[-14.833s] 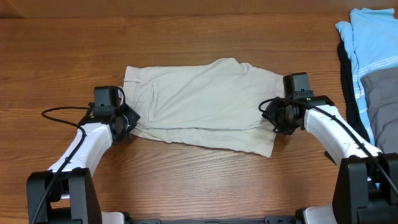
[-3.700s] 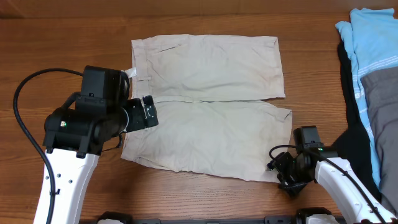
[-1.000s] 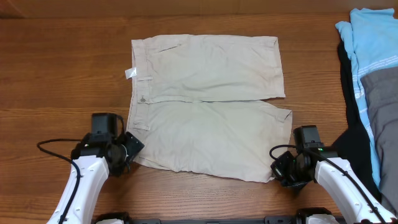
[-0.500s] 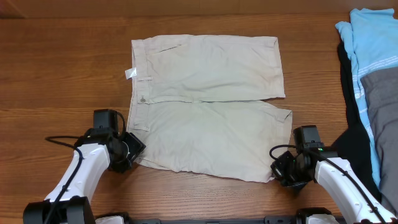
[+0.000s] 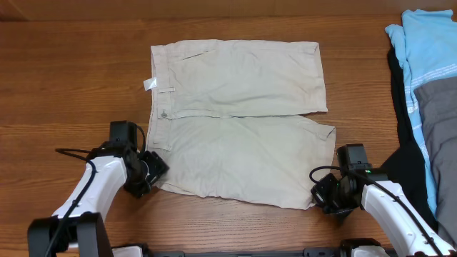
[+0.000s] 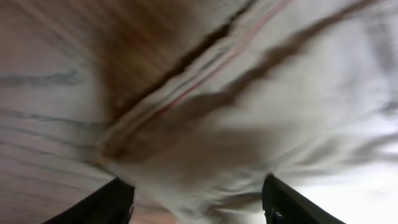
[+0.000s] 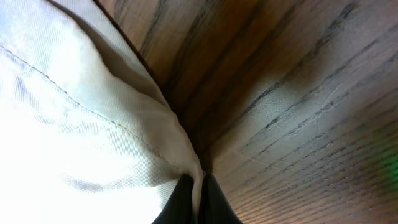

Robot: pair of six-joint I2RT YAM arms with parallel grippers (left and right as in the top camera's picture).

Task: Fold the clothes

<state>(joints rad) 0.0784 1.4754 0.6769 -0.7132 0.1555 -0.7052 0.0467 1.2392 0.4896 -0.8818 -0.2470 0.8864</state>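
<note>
The clothes, beige shorts (image 5: 235, 107), lie spread flat on the wood table, waistband at the left and both legs pointing right. My left gripper (image 5: 151, 170) is at the near left waistband corner. In the blurred left wrist view its jaws stand wide apart (image 6: 196, 190), with the cloth (image 6: 280, 112) lying between them, so it is open. My right gripper (image 5: 319, 196) is at the near right hem corner. In the right wrist view its fingers (image 7: 198, 186) are pinched shut on the hem edge of the shorts (image 7: 74, 124).
A pile of other garments lies at the right edge: light blue striped (image 5: 421, 50), grey (image 5: 437, 107) and black (image 5: 403, 121). A small white label (image 5: 149, 84) sticks out from the waistband. The table's near edge is close behind both arms.
My left gripper has moved toward the near edge, onto the waistband corner. The right gripper has moved toward the near edge too, and the shorts have been spread flat.
</note>
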